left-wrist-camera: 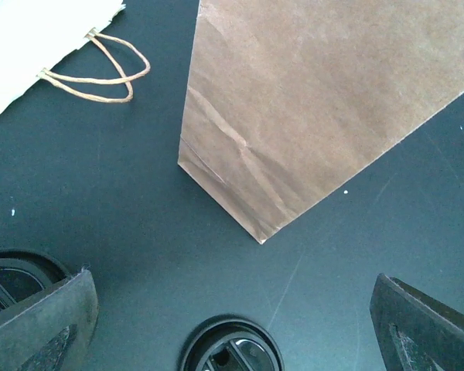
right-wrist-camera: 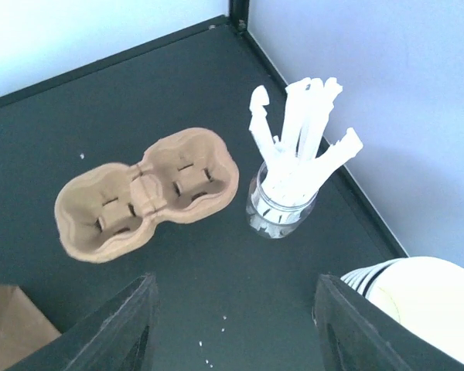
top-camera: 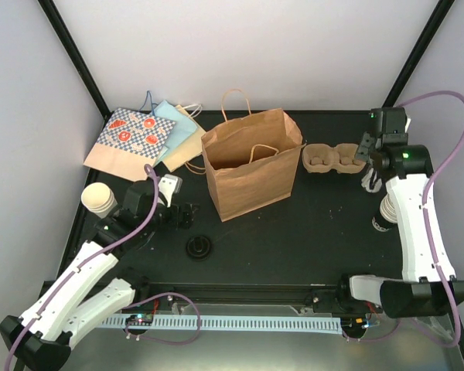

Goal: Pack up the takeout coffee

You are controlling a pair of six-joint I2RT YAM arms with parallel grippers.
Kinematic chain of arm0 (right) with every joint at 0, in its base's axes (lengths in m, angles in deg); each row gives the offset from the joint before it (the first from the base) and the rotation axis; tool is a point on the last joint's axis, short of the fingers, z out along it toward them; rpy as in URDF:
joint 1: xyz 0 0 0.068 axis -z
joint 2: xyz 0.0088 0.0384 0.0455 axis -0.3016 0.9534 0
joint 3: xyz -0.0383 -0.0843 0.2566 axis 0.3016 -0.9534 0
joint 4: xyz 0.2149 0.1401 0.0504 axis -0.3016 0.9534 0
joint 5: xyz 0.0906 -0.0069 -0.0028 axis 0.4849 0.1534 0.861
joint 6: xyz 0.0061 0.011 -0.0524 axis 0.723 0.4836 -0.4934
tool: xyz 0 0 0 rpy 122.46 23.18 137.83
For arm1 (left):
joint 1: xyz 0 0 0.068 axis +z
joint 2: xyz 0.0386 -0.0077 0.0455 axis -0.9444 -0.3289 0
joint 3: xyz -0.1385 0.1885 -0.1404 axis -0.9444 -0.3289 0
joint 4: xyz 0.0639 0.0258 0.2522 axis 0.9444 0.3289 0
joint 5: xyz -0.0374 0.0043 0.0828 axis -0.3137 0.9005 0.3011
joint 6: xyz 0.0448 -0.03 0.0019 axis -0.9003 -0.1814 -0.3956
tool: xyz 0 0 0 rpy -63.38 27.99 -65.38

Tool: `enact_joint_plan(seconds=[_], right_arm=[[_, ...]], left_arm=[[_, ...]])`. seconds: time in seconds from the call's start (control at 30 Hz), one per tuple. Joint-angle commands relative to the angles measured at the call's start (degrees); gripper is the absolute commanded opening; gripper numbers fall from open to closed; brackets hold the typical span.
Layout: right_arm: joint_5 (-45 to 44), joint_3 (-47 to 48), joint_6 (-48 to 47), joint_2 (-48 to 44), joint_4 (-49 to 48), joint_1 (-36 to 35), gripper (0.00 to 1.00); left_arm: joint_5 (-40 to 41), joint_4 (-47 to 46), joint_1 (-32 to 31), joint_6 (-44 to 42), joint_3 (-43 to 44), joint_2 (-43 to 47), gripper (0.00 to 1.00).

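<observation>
Table [top-camera: 294,232] with a dark top, seen from above, where packing looks barely begun. The tan pulp cup carrier [right-wrist-camera: 147,193] lies empty at the far right, just beside a glass jar of white stirrers [right-wrist-camera: 282,205]. The right gripper [right-wrist-camera: 232,328] hovers above the carrier, fingers half open with nothing between them. A stack of cream cups [right-wrist-camera: 421,297] stands near the right edge, and a second cup stack [top-camera: 99,199] stands at the left. The left gripper [left-wrist-camera: 232,317] is spread and likewise empty, well above a black lid [left-wrist-camera: 230,352], with what looks like another lid [left-wrist-camera: 11,274] to its left. A brown paper bag [top-camera: 251,162] stands upright in the middle, and flat bags [top-camera: 147,135] lie far left. The step in hand appears to be reaching for the carrier. The next move likely calls for the right gripper to descend and pinch the carrier's rim or centre ridge, keeping clear of the jar.
</observation>
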Motion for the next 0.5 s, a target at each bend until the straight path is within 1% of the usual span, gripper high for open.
enact_joint_plan(seconds=[0.0,0.1,0.23,0.47], right_arm=[[-0.8,2.6,4.1,3.5,-0.5,2.7,0.56],[-1.4,1.9,5.3,4.3,-1.0,3.9,0.52],[-2.6,-0.4,5.8,4.0,-3.1,4.2,0.51],[0.7,-2.3,5.7,5.7,-3.8,8.0,0.47]], left_arm=[[-1.7,-1.1,0.2,-1.4,-0.6,1.4,0.99],[-1.6,-1.7,0.3,-1.5,-1.0,1.9,0.99],[-1.8,-2.0,0.2,-1.6,-1.2,2.0,0.99],[-2.2,-2.1,0.2,-1.8,-1.2,1.9,0.99]])
